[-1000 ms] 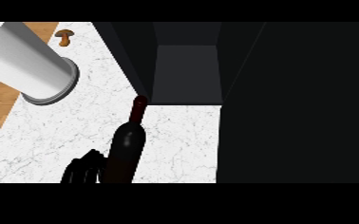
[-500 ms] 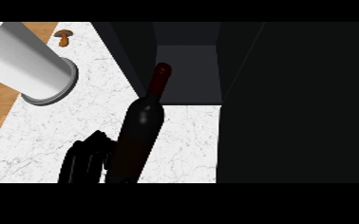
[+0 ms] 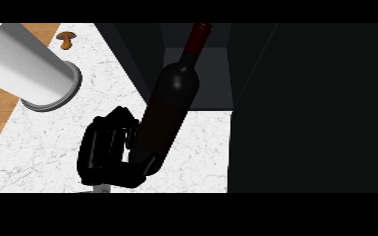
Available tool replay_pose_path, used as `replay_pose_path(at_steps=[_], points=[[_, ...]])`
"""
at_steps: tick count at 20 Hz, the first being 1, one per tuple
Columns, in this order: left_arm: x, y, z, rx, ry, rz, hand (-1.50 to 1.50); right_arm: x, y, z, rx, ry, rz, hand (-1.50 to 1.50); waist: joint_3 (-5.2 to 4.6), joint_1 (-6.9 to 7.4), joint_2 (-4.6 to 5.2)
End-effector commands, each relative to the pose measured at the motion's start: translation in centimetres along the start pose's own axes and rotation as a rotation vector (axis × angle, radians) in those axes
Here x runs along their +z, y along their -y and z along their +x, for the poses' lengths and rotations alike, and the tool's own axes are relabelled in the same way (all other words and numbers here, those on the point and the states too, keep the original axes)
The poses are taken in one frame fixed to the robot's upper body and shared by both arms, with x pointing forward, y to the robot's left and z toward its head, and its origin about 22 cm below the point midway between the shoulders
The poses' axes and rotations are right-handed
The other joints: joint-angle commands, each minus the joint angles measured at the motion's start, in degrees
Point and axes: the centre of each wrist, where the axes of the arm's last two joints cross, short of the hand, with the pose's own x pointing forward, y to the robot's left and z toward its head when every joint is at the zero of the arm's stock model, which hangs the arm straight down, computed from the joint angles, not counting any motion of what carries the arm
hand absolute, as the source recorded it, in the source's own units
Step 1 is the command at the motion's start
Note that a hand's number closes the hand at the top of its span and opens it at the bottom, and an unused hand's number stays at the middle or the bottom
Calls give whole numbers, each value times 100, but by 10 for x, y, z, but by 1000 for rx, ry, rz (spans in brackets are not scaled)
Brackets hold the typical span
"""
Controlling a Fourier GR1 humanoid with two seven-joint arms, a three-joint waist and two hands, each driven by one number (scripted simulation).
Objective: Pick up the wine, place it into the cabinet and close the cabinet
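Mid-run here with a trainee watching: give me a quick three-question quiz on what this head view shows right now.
1. True or false: the wine bottle stands on the counter.
2. Which way does the bottle's neck point? A) at the mushroom B) at the open cabinet C) at the white cylinder
3. Fill in: the one hand in view is curled round the bottle's ____ end.

Key: 1 false, it is held tilted; 2 B; 3 lower.
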Motion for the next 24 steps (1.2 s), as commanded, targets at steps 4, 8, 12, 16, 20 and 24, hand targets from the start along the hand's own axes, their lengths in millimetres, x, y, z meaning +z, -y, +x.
replay_pose_path(at_steps=[4,8,12,16,20,24], points=[[-39,28,-10,-65,49,4,150,-1,-4,-3,9,9,7,-150,-1,-10,3],[-46,43,-16,-134,24,1,150,4,13,-3,13,7,-7,-150,1,-12,2],[-81,73,-25,-208,20,-8,150,6,5,7,26,-8,17,-150,-1,-77,9],[-60,61,-57,-233,-19,-24,150,4,-9,6,4,4,2,-150,-2,-33,4],[-65,81,-60,-223,-32,7,150,8,7,-11,22,1,-4,-150,-1,-41,4],[-74,71,-89,-264,-39,57,150,2,4,1,13,17,20,-150,-5,-116,22]])
